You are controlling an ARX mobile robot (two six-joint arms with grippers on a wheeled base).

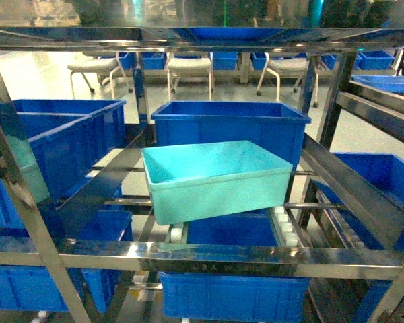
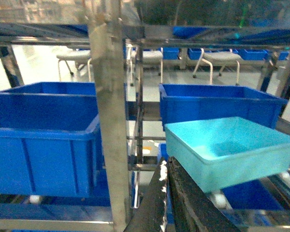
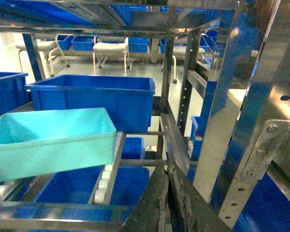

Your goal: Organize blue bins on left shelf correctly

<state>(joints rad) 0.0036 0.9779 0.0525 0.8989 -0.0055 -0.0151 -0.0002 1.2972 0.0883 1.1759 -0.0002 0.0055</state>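
A light turquoise blue bin [image 1: 215, 178] [image 2: 232, 150] [image 3: 48, 140] rests skewed on the white roller tracks in the middle bay of the left shelf [image 1: 222, 259]. It is empty and stands in front of a royal-blue bin [image 1: 229, 124]. In the left wrist view my left gripper [image 2: 165, 164] is shut on nothing, just left of and below the bin's near corner. The right wrist view has my right gripper [image 3: 168, 166] shut and empty, to the right of the bin and beside a steel post [image 3: 232, 121]. Neither gripper shows in the head view.
A big royal-blue bin [image 1: 54, 141] fills the left bay, and more lie on the lower level [image 1: 232, 296] and to the right [image 1: 377, 175]. A steel post [image 2: 108, 121] stands close before the left wrist camera. White chairs [image 1: 188, 67] stand beyond the rack.
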